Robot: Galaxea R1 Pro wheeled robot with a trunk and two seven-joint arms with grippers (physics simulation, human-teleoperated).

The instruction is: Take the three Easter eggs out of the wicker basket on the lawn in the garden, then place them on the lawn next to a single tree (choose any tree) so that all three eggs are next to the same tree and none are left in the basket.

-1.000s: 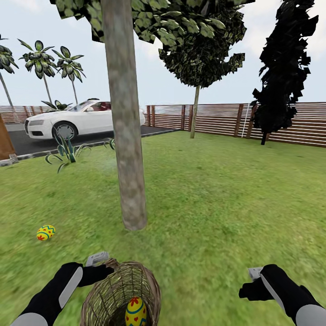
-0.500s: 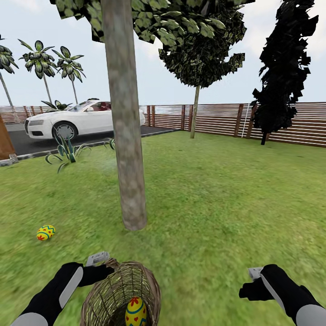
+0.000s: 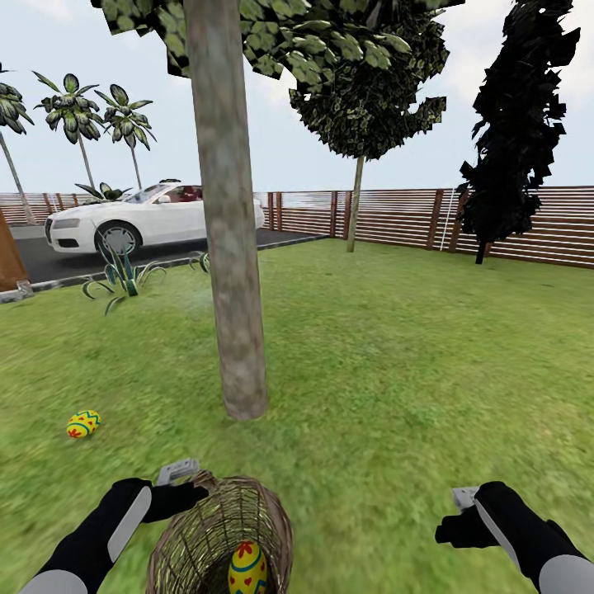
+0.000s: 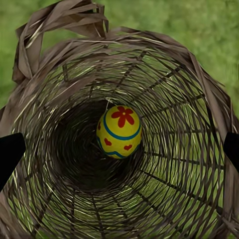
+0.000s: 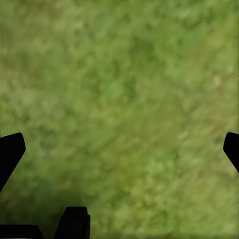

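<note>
left pincer (image 4: pixel 119 149) sits right at the mouth of the wicker basket (image 3: pixel 219 536), looking straight down its bore. its two fingertips are spread wide to either side of the rim and hold nothing. one easter egg (image 4: pixel 119 131) lies deep at the bottom, dead ahead of that pincer, long axis roughly along the basket's depth. so the reach goes straight in along the basket axis, and the left arm is clearly the nearer one.

the basket narrows toward the base, so i'd guess little side room for spread fingers down there; the woven wall and the arched handle (image 4: pixel 55 30) at the rim are the snag risks.

right pincer (image 5: pixel 119 144) hangs over bare lawn (image 3: pixel 396 371), well apart from the basket, fingers wide and empty.

a second egg (image 3: pixel 83 424) already lies on the grass, left of the tree trunk (image 3: pixel 231 272) and not far from its foot. plenty of open grass around the trunk. can't see a third egg.
</note>
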